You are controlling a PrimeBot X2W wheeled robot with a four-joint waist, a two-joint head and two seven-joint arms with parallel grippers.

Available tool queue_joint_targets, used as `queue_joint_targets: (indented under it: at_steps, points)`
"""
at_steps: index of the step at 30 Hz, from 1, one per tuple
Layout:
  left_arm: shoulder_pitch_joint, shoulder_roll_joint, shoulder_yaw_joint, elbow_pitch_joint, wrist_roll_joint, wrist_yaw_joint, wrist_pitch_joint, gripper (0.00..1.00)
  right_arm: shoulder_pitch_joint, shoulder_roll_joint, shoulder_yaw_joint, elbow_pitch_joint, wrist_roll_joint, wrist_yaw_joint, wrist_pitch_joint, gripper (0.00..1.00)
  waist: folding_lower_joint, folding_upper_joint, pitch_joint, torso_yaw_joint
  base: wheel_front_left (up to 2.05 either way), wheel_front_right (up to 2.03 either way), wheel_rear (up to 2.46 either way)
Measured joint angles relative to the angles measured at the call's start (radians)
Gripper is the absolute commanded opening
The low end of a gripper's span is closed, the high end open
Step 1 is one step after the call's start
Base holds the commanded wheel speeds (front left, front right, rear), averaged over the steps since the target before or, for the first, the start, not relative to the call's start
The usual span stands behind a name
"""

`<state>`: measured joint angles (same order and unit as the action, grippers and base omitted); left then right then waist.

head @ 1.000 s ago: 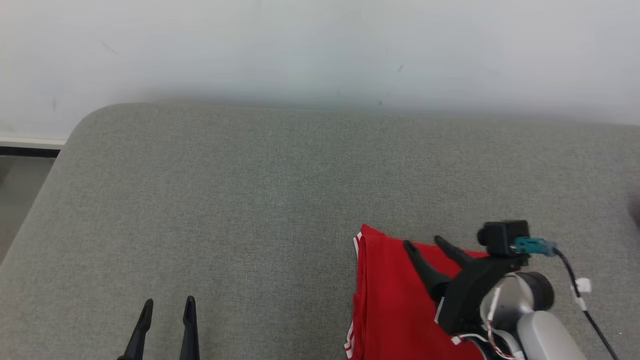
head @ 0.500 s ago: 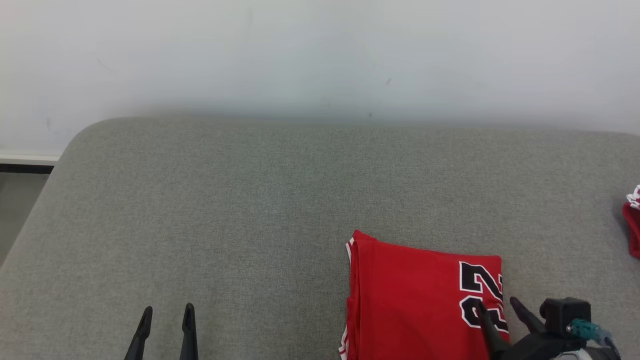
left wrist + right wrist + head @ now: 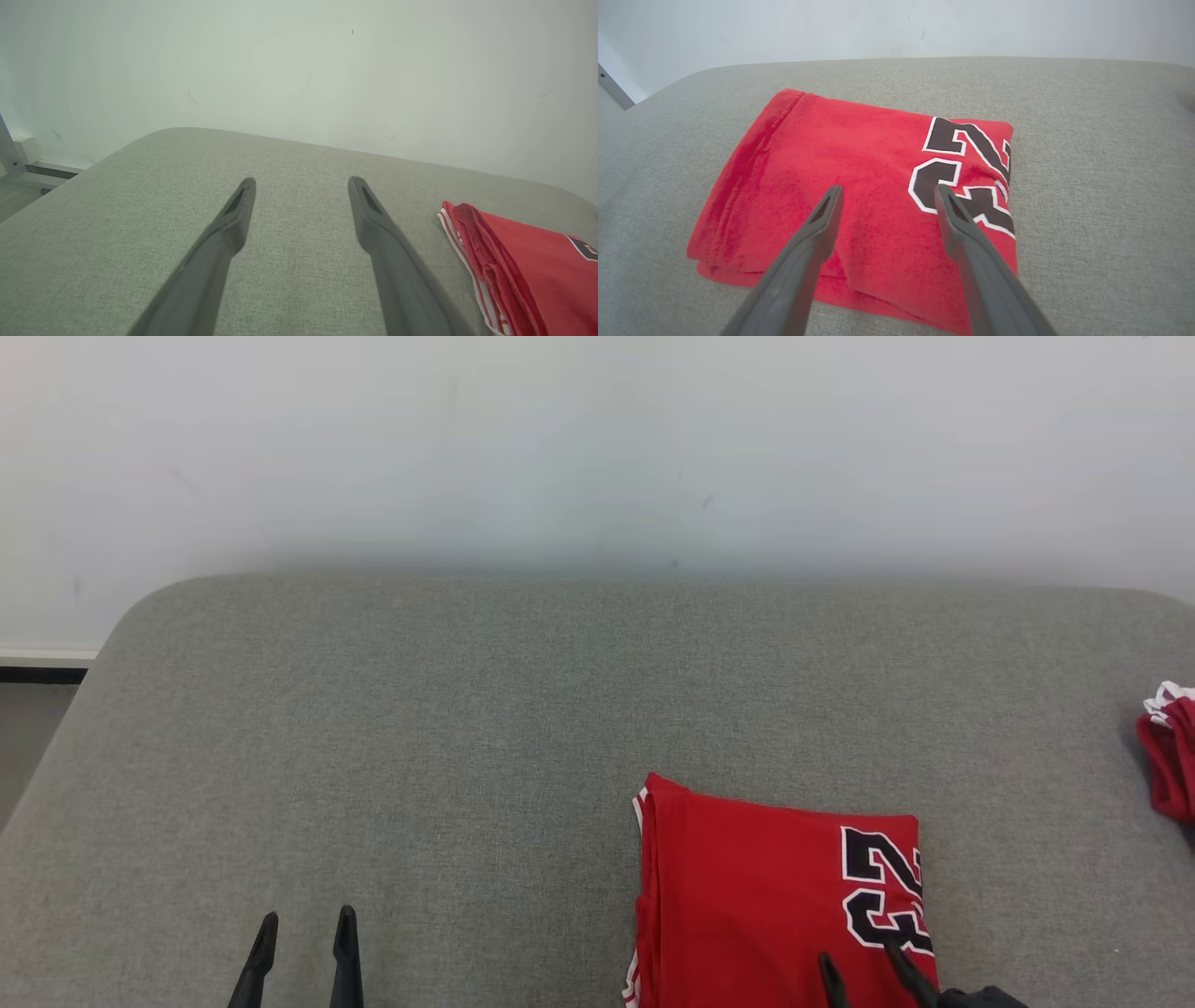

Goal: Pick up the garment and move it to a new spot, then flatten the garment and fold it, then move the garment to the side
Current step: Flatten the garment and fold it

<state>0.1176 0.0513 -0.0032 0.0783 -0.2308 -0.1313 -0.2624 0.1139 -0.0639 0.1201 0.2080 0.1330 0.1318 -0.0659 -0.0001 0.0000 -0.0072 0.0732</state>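
Two grippers spread and empty; folded garment [image 3: 775, 896] lying flat, right of centre.
Fold looks done, so the shift to the side is judged the step left. Right gripper [image 3: 888, 188] hovers over the near half of the red garment, jaws apart and holding nothing. Left gripper [image 3: 306, 915] has jaws apart over bare grey cushion [image 3: 467, 709], well clear of the cloth. Risk: a pinch that catches only the top layer would peel the fold open on lifting, since stacked edges show loose along the left side. Risk: dragging across the textured cushion could bunch it. Another red cloth [image 3: 1167, 756] at the far right edge could be disturbed by a move that way.
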Motion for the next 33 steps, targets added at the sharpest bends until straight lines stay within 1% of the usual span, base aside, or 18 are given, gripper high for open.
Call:
queue_joint_targets:
  at_steps: [3, 5, 13, 16, 18, 22, 31, 32, 33]
  points:
    - [0.004, 0.000, 0.010, -0.001, -0.005, 0.000, 0.000, 1.00, -0.001, 0.006, 0.029, 0.033, -0.004, 0.000, -0.054, 1.00, 0.0000, 0.0000, -0.006, -0.008, 0.00, 0.00, 0.00]
    - [0.007, 0.000, 0.014, 0.000, -0.007, 0.000, 0.000, 1.00, -0.005, 0.008, 0.069, 0.064, 0.004, 0.000, -0.062, 1.00, 0.0000, 0.0000, -0.010, -0.014, 0.00, 0.00, 0.00]
    - [0.005, 0.000, 0.019, 0.002, -0.010, 0.000, 0.000, 1.00, -0.112, 0.012, 0.303, 0.186, 0.016, 0.000, -0.039, 1.00, 0.0000, 0.0000, -0.015, -0.028, 0.00, 0.00, 0.00]
    - [0.002, 0.000, 0.010, 0.004, -0.009, 0.000, 0.000, 1.00, -0.155, 0.012, 0.365, 0.234, 0.017, 0.000, -0.030, 1.00, 0.0000, 0.0000, -0.012, -0.020, 0.00, 0.00, 0.00]
    - [0.000, 0.000, 0.004, 0.005, -0.008, 0.000, 0.000, 1.00, -0.182, 0.013, 0.384, 0.264, 0.016, 0.000, -0.027, 1.00, 0.0000, 0.0000, -0.010, -0.012, 0.00, 0.00, 0.00]
    - [-0.001, 0.000, 0.003, 0.011, -0.007, 0.000, 0.000, 1.00, -0.220, 0.013, 0.392, 0.314, 0.015, 0.000, -0.013, 1.00, 0.0000, 0.0000, -0.006, 0.010, 0.00, 0.00, 0.00]
    - [-0.001, 0.003, 0.001, 0.015, -0.007, 0.000, 0.000, 1.00, -0.282, 0.013, 0.412, 0.374, 0.022, 0.000, 0.013, 1.00, 0.0001, 0.0000, 0.009, 0.062, 0.00, 0.00, 0.00]
    - [-0.001, 0.003, 0.000, 0.016, -0.007, 0.000, 0.000, 1.00, -0.284, 0.013, 0.410, 0.379, 0.018, 0.000, 0.014, 0.83, 0.0000, 0.0001, 0.010, 0.067, 0.00, 0.00, 0.00]
    - [-0.001, 0.003, 0.000, 0.016, -0.007, 0.000, 0.000, 1.00, -0.285, 0.013, 0.407, 0.382, 0.017, 0.000, 0.014, 0.48, 0.0001, 0.0001, 0.011, 0.071, 0.00, 0.00, 0.00]
